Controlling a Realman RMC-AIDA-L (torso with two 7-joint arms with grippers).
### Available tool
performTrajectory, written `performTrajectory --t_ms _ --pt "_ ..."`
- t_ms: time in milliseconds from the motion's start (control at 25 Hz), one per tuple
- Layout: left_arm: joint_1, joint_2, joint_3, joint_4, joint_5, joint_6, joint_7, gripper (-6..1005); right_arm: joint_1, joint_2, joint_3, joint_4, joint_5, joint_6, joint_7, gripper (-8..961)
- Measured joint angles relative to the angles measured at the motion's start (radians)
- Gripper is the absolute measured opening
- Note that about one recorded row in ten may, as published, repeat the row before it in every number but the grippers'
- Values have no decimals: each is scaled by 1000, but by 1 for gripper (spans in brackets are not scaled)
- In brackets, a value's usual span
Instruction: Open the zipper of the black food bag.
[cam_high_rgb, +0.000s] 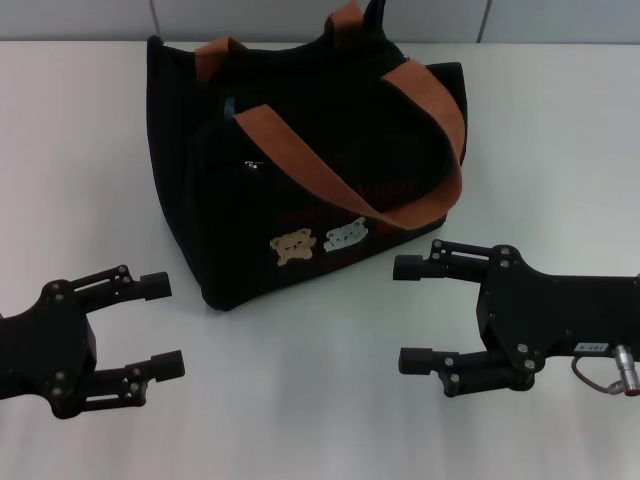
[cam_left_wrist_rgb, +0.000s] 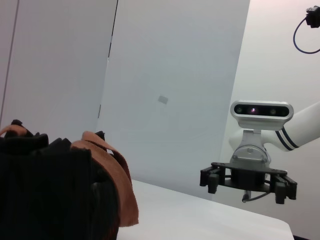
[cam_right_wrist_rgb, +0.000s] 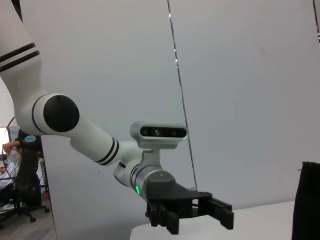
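Note:
The black food bag (cam_high_rgb: 250, 230) stands upright at the middle back of the white table, its brown-orange handles (cam_high_rgb: 300, 150) draped over its top and two bear patches (cam_high_rgb: 318, 241) on its front. The zipper and its pull tab cannot be made out in the dark fabric between the handles. My left gripper (cam_high_rgb: 165, 325) hovers open in front of the bag, to its left, holding nothing. My right gripper (cam_high_rgb: 405, 314) is open at the front right, just off the bag's lower right corner and apart from it. The left wrist view shows the bag (cam_left_wrist_rgb: 45, 190) up close.
A short pocket zipper with a tiny pull (cam_high_rgb: 252, 165) sits on the bag's front. White table (cam_high_rgb: 300, 400) stretches between the grippers. The left wrist view catches the right gripper (cam_left_wrist_rgb: 248, 184) farther off. The right wrist view catches the left gripper (cam_right_wrist_rgb: 222, 214) and the bag's edge (cam_right_wrist_rgb: 309, 200).

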Motion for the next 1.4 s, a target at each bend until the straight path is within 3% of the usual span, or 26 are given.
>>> performTrajectory --t_ms 320,1000,1400 --pt "-5 -5 -9 0 -1 -4 5 818 0 0 -1 -2 -1 0 0 840" --pt "-11 -42 -93 -1 -4 -27 76 818 -1 0 9 -6 5 0 -12 841" --pt "-18 -48 -104 -1 -5 -36 87 818 -6 0 32 -6 41 40 -42 841"
